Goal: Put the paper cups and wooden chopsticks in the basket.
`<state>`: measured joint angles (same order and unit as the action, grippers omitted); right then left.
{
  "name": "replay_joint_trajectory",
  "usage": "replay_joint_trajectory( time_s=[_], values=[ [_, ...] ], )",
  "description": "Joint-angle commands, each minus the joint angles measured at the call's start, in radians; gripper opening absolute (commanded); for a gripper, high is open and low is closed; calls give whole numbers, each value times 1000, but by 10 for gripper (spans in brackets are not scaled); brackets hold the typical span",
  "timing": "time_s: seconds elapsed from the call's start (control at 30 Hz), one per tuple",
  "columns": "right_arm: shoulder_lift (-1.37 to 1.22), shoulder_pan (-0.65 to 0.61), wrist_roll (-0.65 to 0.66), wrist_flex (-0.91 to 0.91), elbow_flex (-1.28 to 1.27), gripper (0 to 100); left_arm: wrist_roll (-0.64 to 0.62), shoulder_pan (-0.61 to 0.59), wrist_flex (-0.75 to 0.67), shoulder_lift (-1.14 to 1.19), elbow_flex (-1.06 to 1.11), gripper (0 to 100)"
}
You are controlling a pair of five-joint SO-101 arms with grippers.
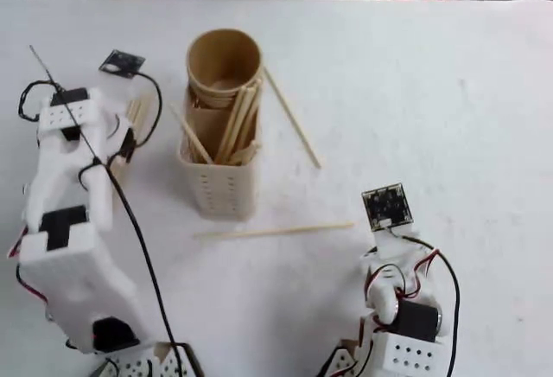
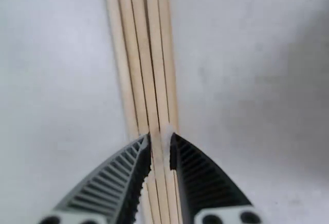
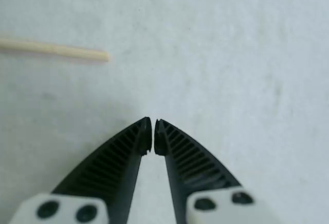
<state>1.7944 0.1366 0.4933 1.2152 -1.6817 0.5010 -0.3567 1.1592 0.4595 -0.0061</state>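
A white perforated basket (image 1: pixel 220 188) stands mid-table with stacked paper cups (image 1: pixel 223 61) and several wooden chopsticks (image 1: pixel 238 126) in it. At the table's left, my left gripper (image 2: pixel 160 143) is shut on a bundle of chopsticks (image 2: pixel 146 54) lying flat on the table, also seen beside the left arm as chopsticks (image 1: pixel 138 111). One loose chopstick (image 1: pixel 291 118) lies just right of the basket. Another chopstick (image 1: pixel 275 231) lies in front of it, its tip (image 3: pixel 56 50) ahead of my right gripper (image 3: pixel 153 129), which is shut on nothing just above the table.
The left arm (image 1: pixel 69 195) fills the table's left side, with its cable running toward the front edge. The right arm (image 1: pixel 397 308) sits at the front right. Bare white tabletop (image 1: pixel 432 92) stretches to the right and behind the basket.
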Motion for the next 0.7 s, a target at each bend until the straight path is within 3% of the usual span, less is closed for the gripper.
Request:
replay_joint_trajectory(
  time_s=[0.0,0.3,0.67],
  values=[
    [7,12,9,2,-9,24,5,15,-2,90,-109,88],
    [7,12,9,2,-9,24,5,16,121,196,-259,136],
    [7,12,9,2,-9,24,11,70,158,208,-264,41]
  ],
)
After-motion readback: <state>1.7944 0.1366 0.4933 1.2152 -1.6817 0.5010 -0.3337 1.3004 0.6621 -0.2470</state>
